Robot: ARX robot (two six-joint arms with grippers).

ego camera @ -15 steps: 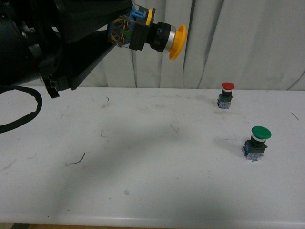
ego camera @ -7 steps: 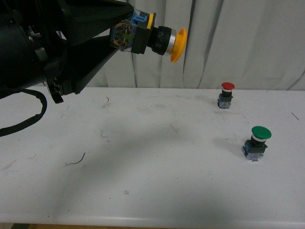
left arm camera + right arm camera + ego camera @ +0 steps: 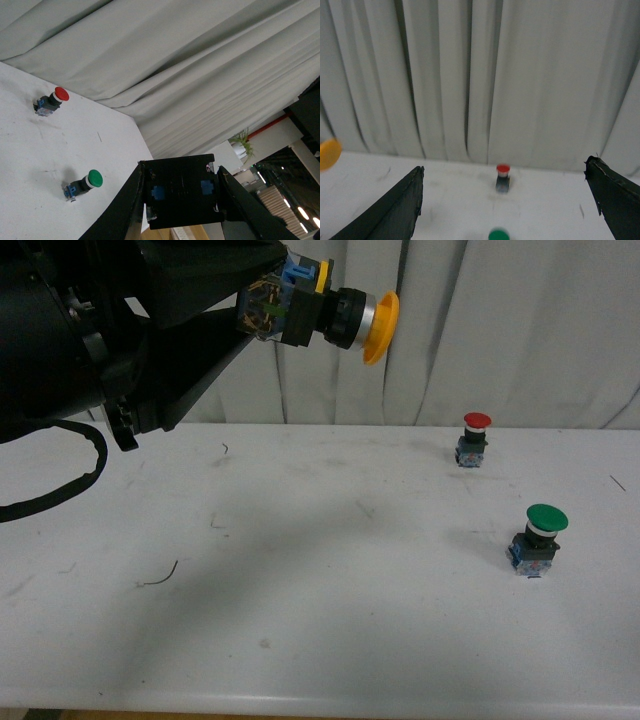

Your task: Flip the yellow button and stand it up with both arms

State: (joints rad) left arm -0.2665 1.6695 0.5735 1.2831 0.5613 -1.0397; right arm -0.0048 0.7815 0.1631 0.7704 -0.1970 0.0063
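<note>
Drifted slightly toward 3 o'clock: yellow button (image 3: 322,312), aloft at 11 o'clock, cap sideways, clamped by your left gripper (image 3: 262,300). Your right gripper (image 3: 505,165) gaped empty. Lift done; handover, flip and standing seemingly remained.

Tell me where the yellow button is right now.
Front view: the yellow button is in the air at upper left, clamped sideways in the jaws of the left gripper, cap pointing right, well above the table.

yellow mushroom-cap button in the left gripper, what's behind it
A pale pleated curtain is behind the yellow-capped push button; the black left gripper hides the curtain beyond its contact block.
</note>
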